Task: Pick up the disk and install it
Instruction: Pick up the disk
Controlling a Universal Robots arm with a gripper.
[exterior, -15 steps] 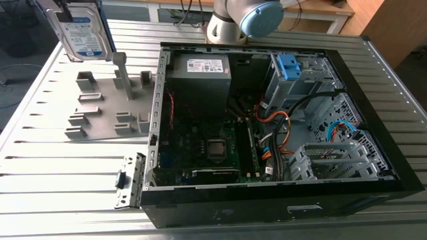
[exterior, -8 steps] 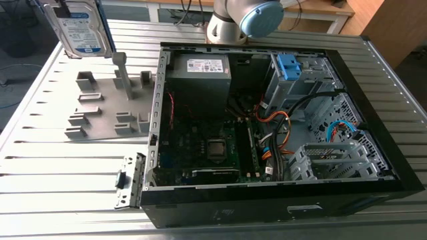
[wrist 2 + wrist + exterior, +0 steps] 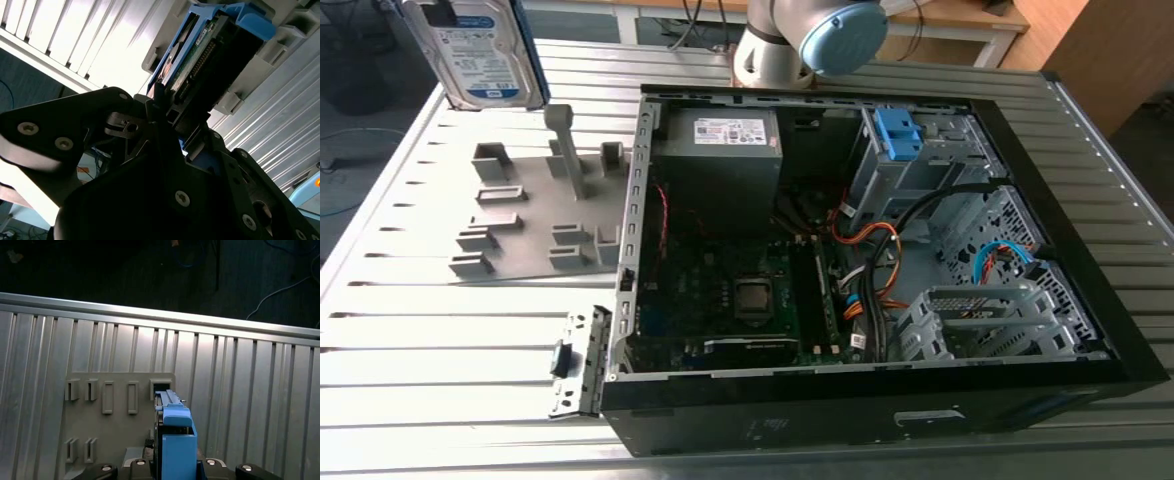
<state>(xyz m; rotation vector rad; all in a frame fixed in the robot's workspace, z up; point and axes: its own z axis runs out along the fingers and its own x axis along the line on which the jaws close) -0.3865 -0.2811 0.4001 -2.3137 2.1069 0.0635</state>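
The disk [image 3: 478, 50], silver with a white-and-blue label and blue rails, hangs upright high above the table at the exterior view's far left, over the grey holder plate [image 3: 520, 230]. In the second wrist view my gripper [image 3: 172, 112] is shut on the disk [image 3: 200, 55] at its near end, and the circuit-board side and a blue rail show. In the first wrist view the disk [image 3: 176, 440] is edge-on, blue rail toward the camera, above the slotted holder plate [image 3: 115, 415].
The open computer case [image 3: 1067, 250] lies on the ribbed metal table [image 3: 454, 360] at the exterior view's right. Inside are a grey box with a white sticker [image 3: 720, 150], a blue bracket on the metal bay [image 3: 897, 135] and cables. The arm's base [image 3: 787, 40] stands behind the case.
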